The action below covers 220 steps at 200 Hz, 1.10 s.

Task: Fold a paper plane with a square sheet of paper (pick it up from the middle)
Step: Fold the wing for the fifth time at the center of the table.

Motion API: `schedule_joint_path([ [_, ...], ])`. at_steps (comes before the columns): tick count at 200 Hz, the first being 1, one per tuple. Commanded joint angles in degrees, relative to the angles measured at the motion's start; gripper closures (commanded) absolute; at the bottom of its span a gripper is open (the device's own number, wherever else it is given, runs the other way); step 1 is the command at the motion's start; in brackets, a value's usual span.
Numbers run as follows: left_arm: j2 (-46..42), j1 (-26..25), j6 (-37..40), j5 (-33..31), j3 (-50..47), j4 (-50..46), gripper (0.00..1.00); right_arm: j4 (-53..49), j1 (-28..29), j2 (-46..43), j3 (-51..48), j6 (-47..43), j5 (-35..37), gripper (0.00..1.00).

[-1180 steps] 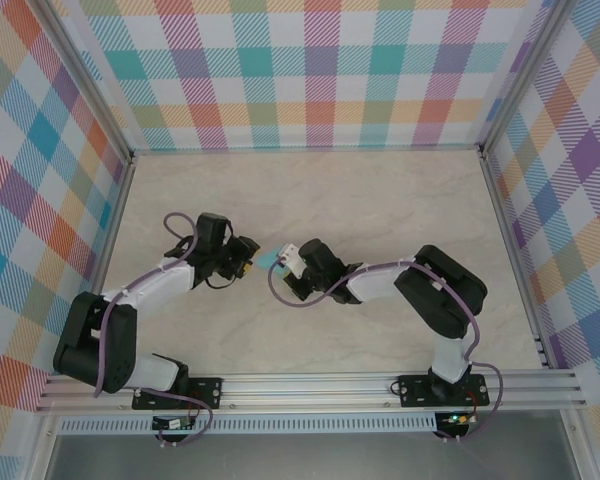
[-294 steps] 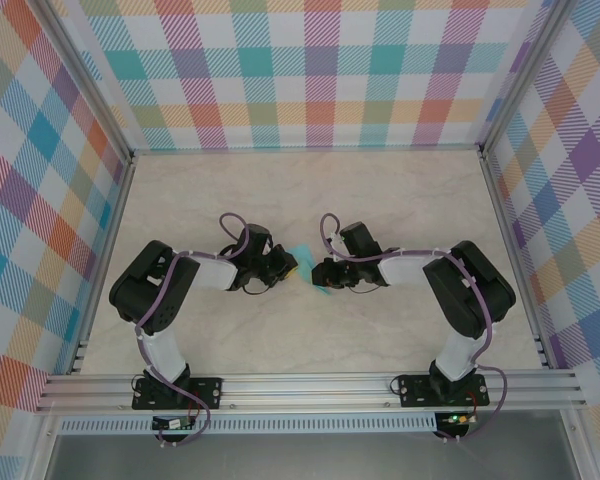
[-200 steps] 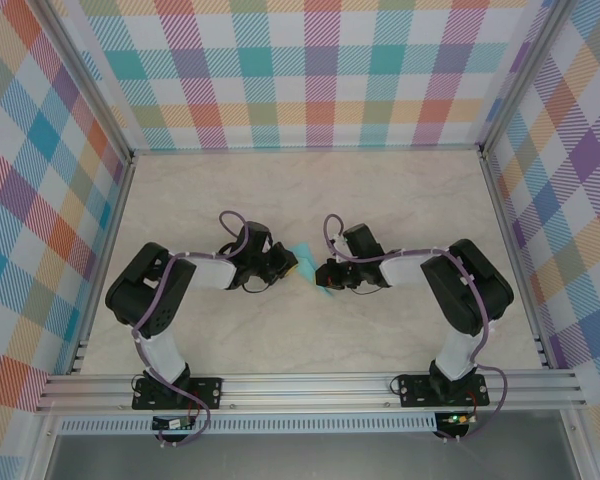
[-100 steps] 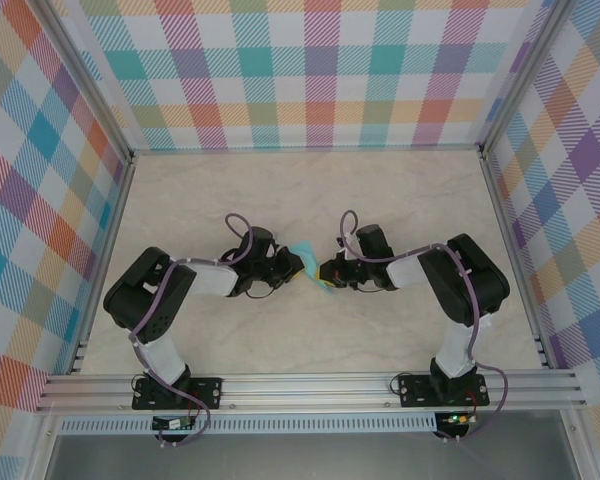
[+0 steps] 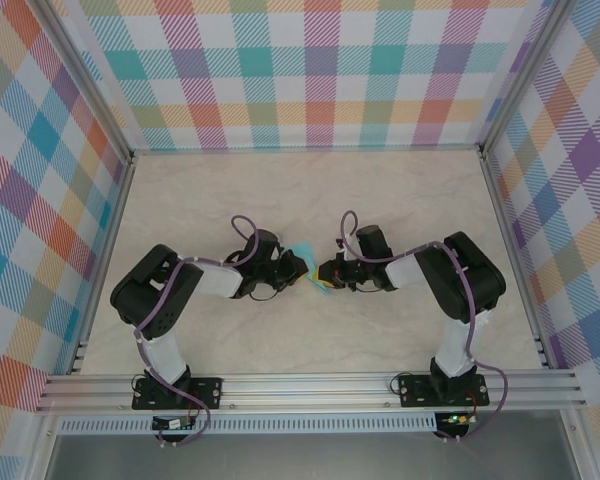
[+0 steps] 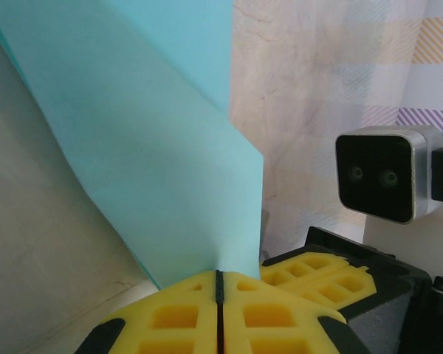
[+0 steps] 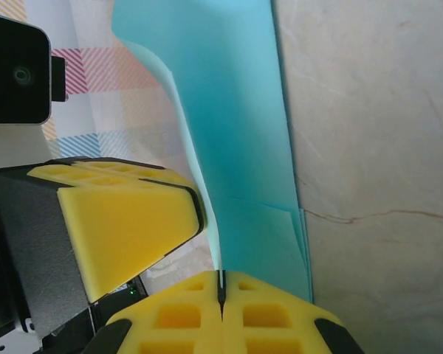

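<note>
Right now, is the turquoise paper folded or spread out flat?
Folded. The turquoise paper shows stacked layers and a crease. It is pinched between the left gripper and the right gripper, both shut on it.

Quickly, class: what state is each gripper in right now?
Left gripper: closed on the folded turquoise paper.
Right gripper: closed on the same paper.

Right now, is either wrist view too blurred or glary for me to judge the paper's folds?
Left wrist: the paper is evenly lit with no glare, slightly soft this close, and its fold edges are readable. Right wrist: sharper, with the layered edge clear against the table. Top external: even light and faint shadows, but the paper is too small to show its folds.
</note>
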Motion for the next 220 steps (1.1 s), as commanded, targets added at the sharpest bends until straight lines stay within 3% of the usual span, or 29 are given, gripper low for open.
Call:
schedule_joint_path([
  [1, 0.73, -0.39, 1.1, 0.08, 1.23, 1.28, 0.93, -0.17, -0.24, 1.17, -0.08, 0.1, -1.57, 0.98],
  [99, 2.94, -0.57, 2.29, -1.06, 2.31, -1.07, 0.93, -0.48, -0.24, 2.0, -0.1, -0.07, -1.84, 0.98],
  [124, 3.05, -0.66, 2.71, -1.58, 2.88, -3.06, 0.94, -1.52, -0.24, 1.8, 0.31, -0.79, -1.49, 0.93],
  [171, 3.67, -0.65, 3.25, -2.4, 3.86, -7.69, 0.94, -11.65, -0.24, -2.0, 2.53, -7.86, 1.28, 0.8],
  [220, 4.02, -0.66, 3.39, -1.96, 4.53, -8.25, 0.94, -22.08, -0.24, -3.98, 4.63, -16.66, 3.32, 0.77],
])
